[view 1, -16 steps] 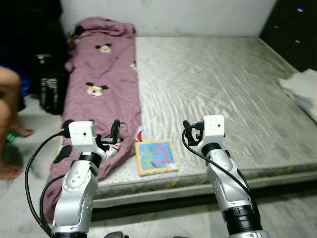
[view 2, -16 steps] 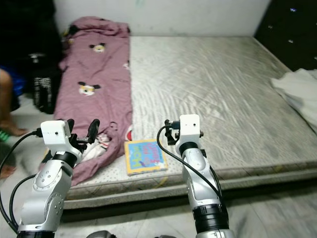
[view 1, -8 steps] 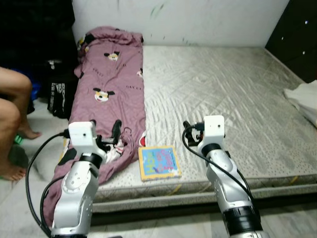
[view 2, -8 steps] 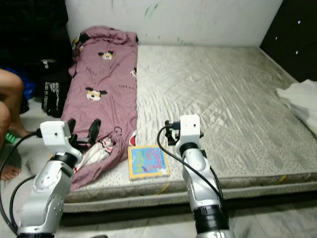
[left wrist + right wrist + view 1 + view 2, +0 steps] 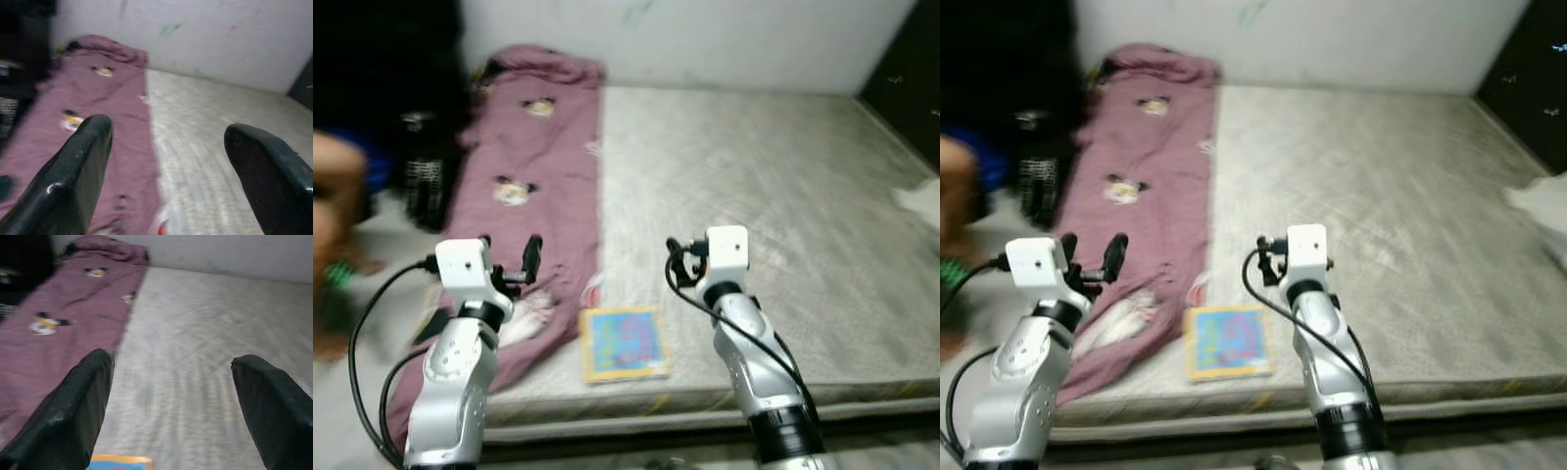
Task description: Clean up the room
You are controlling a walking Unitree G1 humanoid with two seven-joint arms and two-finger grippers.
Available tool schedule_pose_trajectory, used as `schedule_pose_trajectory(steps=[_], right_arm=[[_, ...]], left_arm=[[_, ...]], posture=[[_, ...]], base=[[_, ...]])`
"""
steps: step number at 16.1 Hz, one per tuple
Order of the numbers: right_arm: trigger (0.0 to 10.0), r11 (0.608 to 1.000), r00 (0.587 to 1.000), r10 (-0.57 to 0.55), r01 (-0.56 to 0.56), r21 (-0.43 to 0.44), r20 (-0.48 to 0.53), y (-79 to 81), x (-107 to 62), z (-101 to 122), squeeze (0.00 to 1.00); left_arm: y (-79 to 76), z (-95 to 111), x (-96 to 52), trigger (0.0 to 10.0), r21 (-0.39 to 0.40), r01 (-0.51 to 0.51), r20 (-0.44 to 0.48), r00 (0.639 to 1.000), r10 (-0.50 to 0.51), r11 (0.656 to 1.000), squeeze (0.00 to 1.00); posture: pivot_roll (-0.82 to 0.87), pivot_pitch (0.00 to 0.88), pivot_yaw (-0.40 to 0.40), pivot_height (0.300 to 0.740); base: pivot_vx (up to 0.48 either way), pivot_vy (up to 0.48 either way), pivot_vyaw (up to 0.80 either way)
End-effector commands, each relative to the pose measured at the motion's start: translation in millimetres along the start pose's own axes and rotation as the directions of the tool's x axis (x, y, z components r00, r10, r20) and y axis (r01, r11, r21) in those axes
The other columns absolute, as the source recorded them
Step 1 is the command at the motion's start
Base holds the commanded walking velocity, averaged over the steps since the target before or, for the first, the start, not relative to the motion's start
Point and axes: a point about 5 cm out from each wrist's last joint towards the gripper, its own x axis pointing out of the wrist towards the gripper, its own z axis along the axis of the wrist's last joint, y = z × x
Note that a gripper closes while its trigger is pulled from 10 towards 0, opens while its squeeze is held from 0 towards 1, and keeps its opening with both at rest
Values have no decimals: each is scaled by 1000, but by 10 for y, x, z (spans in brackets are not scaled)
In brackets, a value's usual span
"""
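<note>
A colourful picture book point(image 5: 624, 341) lies flat near the front edge of the grey mattress point(image 5: 773, 196). A maroon blanket point(image 5: 533, 176) with cartoon mouse prints runs along the mattress's left side and hangs over its corner. My left gripper point(image 5: 509, 257) is held up over the blanket's lower end, open and holding nothing. In the left wrist view, the left gripper point(image 5: 166, 132) has its fingers wide apart. My right gripper point(image 5: 171, 362) hovers above the mattress just right of the book point(image 5: 120, 459), open and holding nothing.
A white cloth point(image 5: 1542, 196) lies at the mattress's right edge. A black bag point(image 5: 426, 176) stands on the floor to the left, with a person's leg point(image 5: 337, 171) beside it. A white wall runs behind the bed, with dark furniture point(image 5: 906, 78) at far right.
The whole picture has shifted and blurred, so the camera is moving. Both arms keep the same raised pose. The book and blanket lie as before.
</note>
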Motion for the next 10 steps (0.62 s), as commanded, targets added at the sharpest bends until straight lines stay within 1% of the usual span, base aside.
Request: schedule_pose_trajectory(steps=[1,2,7,10], right_arm=[[10000,1000,1000,-10,10,6,5,-27,11,30,0],[10000,1000,1000,-10,10,6,5,-27,12,30,0],[10000,1000,1000,-10,10,9,-1,-28,27,22,0],[10000,1000,1000,-6,6,2,-1,-32,3,8,0]], left_arm=[[-5,30,-12,10000,13,17,9,1000,-17,1000,0],[-10,29,-12,10000,8,22,8,1000,-22,1000,0],[3,-3,8,10000,-4,-2,-19,1000,2,1000,0],[19,-18,-27,10000,-29,-36,-38,999,35,999,0]], posture=[[72,7,-43,740],[72,6,-43,740],[76,5,-44,740],[93,14,-57,740]], base=[[296,0,0],[296,0,0],[0,0,0],[0,0,0]])
